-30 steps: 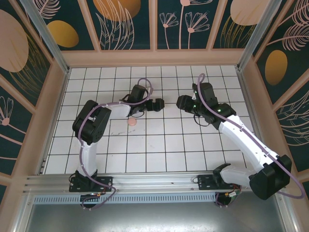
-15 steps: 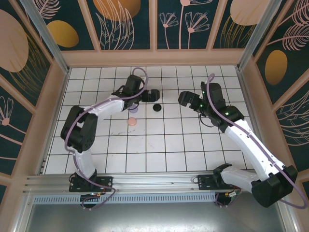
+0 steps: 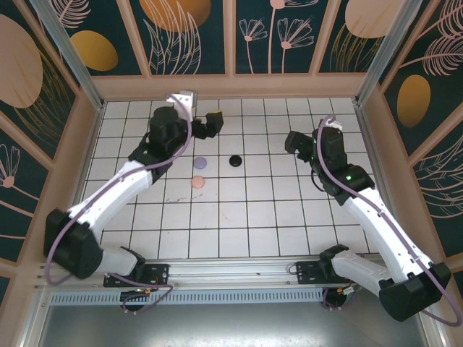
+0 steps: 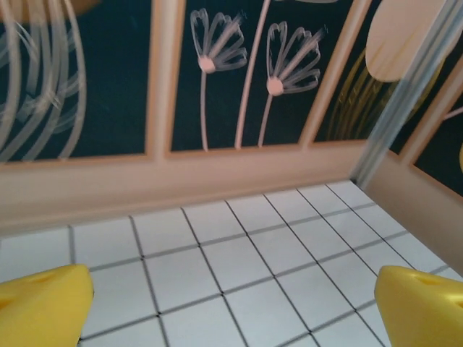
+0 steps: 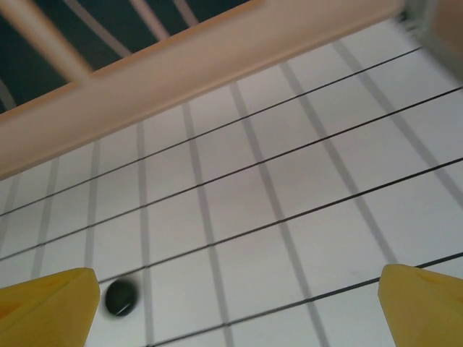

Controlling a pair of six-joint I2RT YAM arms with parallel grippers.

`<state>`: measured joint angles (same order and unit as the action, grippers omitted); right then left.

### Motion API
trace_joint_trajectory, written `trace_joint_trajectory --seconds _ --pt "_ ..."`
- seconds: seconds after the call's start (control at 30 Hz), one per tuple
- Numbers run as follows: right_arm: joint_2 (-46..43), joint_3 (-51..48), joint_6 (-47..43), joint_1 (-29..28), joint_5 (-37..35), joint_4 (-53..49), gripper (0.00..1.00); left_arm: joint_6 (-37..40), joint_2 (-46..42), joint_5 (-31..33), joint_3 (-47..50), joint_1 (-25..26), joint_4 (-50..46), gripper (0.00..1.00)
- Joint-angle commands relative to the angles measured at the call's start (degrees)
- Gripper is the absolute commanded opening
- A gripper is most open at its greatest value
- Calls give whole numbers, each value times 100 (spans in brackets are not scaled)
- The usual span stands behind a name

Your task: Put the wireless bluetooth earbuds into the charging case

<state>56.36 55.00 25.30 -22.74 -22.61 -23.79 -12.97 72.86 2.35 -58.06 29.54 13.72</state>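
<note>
Three small round charging cases lie on the white tiles: a black one (image 3: 234, 160), a purple one (image 3: 200, 163) and a pink one (image 3: 196, 182). All look closed, and the earbuds are hidden. My left gripper (image 3: 215, 118) hovers near the back wall, behind and left of the cases, open with nothing between its yellow fingertips (image 4: 43, 307). Bare tiles show between the left gripper's (image 4: 231, 311) jaws. My right gripper (image 3: 291, 140) is to the right of the black case, also open and empty. In the right wrist view, the black case (image 5: 121, 298) sits blurred beside the left fingertip (image 5: 47, 307), apart from the right gripper (image 5: 235, 318).
A tan back wall ledge (image 3: 231, 87) and side rails (image 3: 369, 137) fence in the tiled floor (image 3: 246, 217). The back ledge (image 4: 181, 181) stands close ahead of the left gripper. The near half of the floor is bare tile.
Both grippers have drawn back from the middle, the left one up and leftward, the right one to the right. The black and purple cases, covered before, now lie free on the tiles.
</note>
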Motion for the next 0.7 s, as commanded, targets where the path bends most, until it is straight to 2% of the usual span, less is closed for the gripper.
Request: trace_joint_trajectory --seconds 0.0,0.13,0.27,0.5,0.67 --pt "-186 -578 -480 344 -924 1022 99 721 -546 722 709 -27 780 99" --pt "-159 -1572 -577 881 -946 2343 99 1373 -1242 1307 1611 -27 1160 99" --pt "216 -2414 -1261 1164 -772 3729 99 1931 -1801 1882 2495 -161 1593 99" --pt "1212 -3376 -1839 1477 -700 5761 99 1729 -2348 1704 3785 -1280 2280 99" --pt "1964 -3737 -2066 1520 -697 7131 99 1559 -1734 1602 4835 -1740 4188 99"
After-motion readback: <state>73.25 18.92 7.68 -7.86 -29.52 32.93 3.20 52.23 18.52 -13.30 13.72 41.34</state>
